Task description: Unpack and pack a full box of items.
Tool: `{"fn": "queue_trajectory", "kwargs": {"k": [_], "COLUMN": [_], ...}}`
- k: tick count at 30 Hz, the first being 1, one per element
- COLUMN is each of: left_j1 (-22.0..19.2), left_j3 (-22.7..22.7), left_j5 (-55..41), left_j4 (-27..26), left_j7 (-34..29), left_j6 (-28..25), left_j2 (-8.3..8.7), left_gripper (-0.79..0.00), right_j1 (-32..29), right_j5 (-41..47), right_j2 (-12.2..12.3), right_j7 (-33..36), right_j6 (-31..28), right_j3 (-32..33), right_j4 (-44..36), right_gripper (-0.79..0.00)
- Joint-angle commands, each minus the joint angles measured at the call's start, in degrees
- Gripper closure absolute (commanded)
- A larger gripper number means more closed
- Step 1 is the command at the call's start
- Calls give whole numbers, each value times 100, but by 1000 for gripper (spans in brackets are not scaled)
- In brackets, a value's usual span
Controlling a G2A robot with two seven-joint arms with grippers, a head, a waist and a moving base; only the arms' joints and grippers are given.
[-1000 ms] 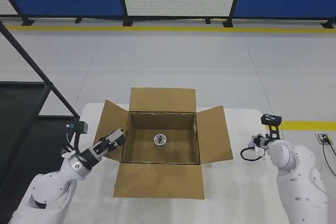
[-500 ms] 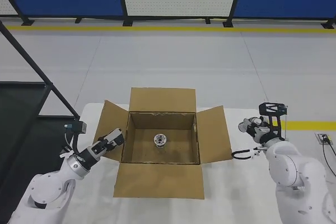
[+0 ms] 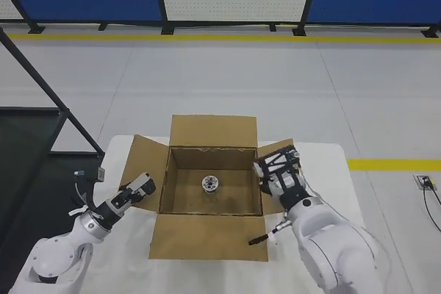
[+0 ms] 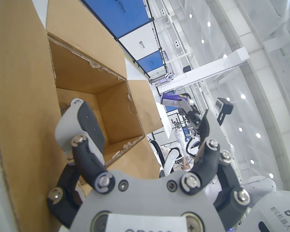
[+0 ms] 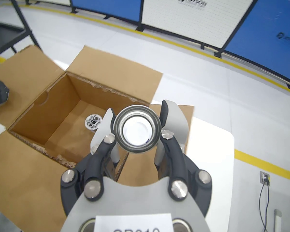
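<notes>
1. Status: reads as the packing phase, early. One item is in the cardboard box (image 3: 213, 132) and a second is in the air at the rim. No item count is given, so I can't tell how many are left.
2. Box: sits mid-table (image 3: 331, 158) with all four flaps folded out. It holds a single small can (image 3: 210, 182), upright on the floor about centre, slightly toward the 12 o'clock wall.
3. Right gripper (image 3: 278, 167): at the box's 3 o'clock edge, above the right flap. Its jaws are clamped on a purple spray can (image 5: 136, 131), which is gripped across the body. One end of the can faces the wrist cam. It is not over the opening yet.
4. Left gripper (image 3: 141, 182): at 9 o'clock, just beside the left flap. Fingers (image 4: 89, 121) are spread and hold nothing. I can't tell whether it touches the flap.
5. Left to do, my read: carry the spray can inward past the 3 o'clock wall, lower it clear of the small can and let go.
</notes>
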Motion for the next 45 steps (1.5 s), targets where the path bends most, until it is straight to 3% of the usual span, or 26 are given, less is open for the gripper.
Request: {"fn": "queue_trajectory", "kwargs": {"k": [1,7,16,29,42,45], "left_j1": [33,96,125,344,262,237], "left_j3": [-30,-91,-83,-270,-209,-189], "left_j5": [-8,10,33,-70,-2,19], "left_j4": [-20,-96,-152,-178,-197,-188], "left_j7": [0,-6,-24,51,34,35], "left_j6": [-5,14,39,-98,-2,18], "left_j2": [3,11,11,20,16,14], "left_gripper": [-785,-785,-785,-785,-785,-785], "right_j1": [334,1301,2230,3252,3455,3450], "right_j5": [10,422,726,1311,1605,1591], "right_j2": [-57,-314,-682,-1140,-1368,-1384], "right_j7": [173,547,448,40,-295,-305], "right_j6": [-40,0,264,228,-135,-200], "right_j3": [-328,-1132,-1822,-2074,-2120,-2103], "right_j4": [487,2014,3660,6003,6845,6863], "right_gripper": [0,0,0,0,0,-80]}}
